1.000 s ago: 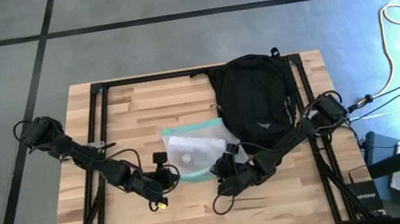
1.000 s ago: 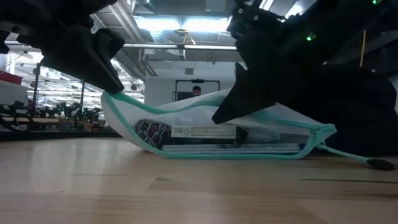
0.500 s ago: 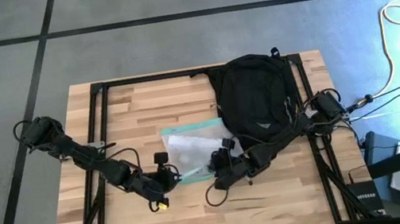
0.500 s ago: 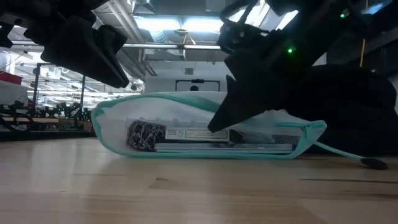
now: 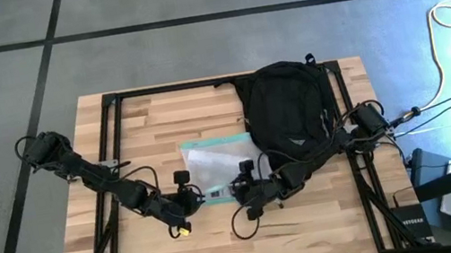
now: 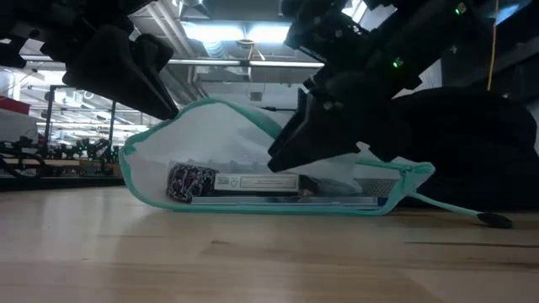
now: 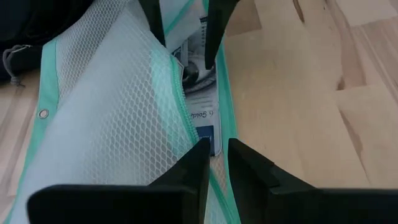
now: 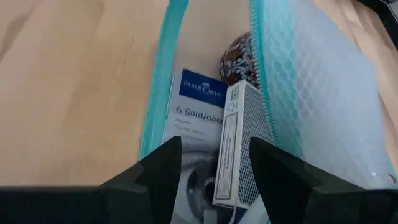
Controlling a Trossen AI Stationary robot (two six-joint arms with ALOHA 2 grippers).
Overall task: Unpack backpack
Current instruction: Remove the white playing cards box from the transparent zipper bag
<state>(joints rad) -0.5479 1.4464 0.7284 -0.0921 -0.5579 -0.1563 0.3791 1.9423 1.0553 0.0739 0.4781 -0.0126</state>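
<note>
The clear mesh pouch [image 5: 213, 160] with teal edges lies on the table beside the near left side of the black backpack [image 5: 285, 103], its opening facing the near edge. Inside lie a blue-and-white pencil pack [image 8: 193, 106], a white box [image 8: 236, 143] and a dark patterned round thing [image 6: 192, 181]. My left gripper [image 5: 193, 197] is at the pouch's near left corner, slightly open at its edge. My right gripper [image 5: 237, 188] is open and reaches into the opening, its fingers [image 8: 163, 163] on either side of the white box. My left gripper [image 7: 216, 146] is close to the teal upper edge [image 7: 222, 124] of the pouch's opening, its two fingers slightly apart, slanting down from the near left. That edge [image 6: 173, 118] stands up off the lower layer, which stays on the table. My right gripper [image 8: 214, 149]: I cannot tell whether it touches the box or the mesh.
The backpack [image 6: 472, 143] lies flat at the table's far right, with the right arm reaching past its near side. The pouch's teal pull cord [image 6: 455, 206] trails over the wood toward it. A small yellow item [image 5: 183, 231] is on the left arm by its gripper. Bare wood spans the near and left parts.
My right gripper has moved toward the table's left, along the pouch's near edge and into its opening. The pouch has slid a little to the left. Its upper edge, lower half a second ago, now stands raised in a peak under my left gripper.
</note>
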